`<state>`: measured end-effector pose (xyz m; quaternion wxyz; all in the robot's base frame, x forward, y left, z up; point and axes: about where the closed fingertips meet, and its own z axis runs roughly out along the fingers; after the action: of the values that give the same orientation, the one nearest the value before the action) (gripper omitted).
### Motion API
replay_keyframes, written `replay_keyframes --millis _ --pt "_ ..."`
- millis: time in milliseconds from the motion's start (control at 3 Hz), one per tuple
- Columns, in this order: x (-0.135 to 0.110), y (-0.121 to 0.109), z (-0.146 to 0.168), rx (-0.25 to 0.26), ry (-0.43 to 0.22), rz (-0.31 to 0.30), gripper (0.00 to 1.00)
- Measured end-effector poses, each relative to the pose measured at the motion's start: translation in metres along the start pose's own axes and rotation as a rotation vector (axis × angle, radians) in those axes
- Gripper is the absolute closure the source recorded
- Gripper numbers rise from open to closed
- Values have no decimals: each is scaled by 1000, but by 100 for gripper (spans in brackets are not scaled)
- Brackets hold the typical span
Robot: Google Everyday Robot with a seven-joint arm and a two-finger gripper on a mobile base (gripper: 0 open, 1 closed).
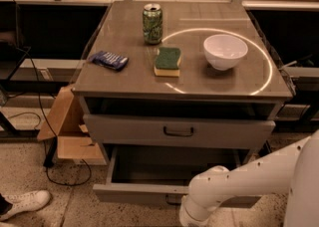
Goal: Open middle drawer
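The top drawer [149, 130] is the grey flat front with a small dark loop handle [178, 132], just under the cabinet top; I cannot tell whether it is fully shut. Beneath it the middle drawer [139, 191] stands pulled out, its inside dark. My white arm [234, 186] comes in from the lower right and bends down in front of that middle drawer's front panel. The gripper is past the frame's bottom edge, out of view.
On the cabinet top [124, 81] stand a green can [152, 23], a green and yellow sponge [167, 61], a white bowl [225, 51] and a blue packet [109, 60]. A cardboard box [67, 131], cables and a white shoe [25, 204] lie on the floor to the left.
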<state>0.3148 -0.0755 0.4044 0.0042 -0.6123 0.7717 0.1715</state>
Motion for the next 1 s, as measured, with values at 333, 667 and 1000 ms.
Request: replay_keyframes --millis 333,667,1000 --pt "-3 1 -2 0 0 0 0" --pt "-20 9 21 -33 70 -39 0" --pt "-27 10 22 -36 74 -38 0"
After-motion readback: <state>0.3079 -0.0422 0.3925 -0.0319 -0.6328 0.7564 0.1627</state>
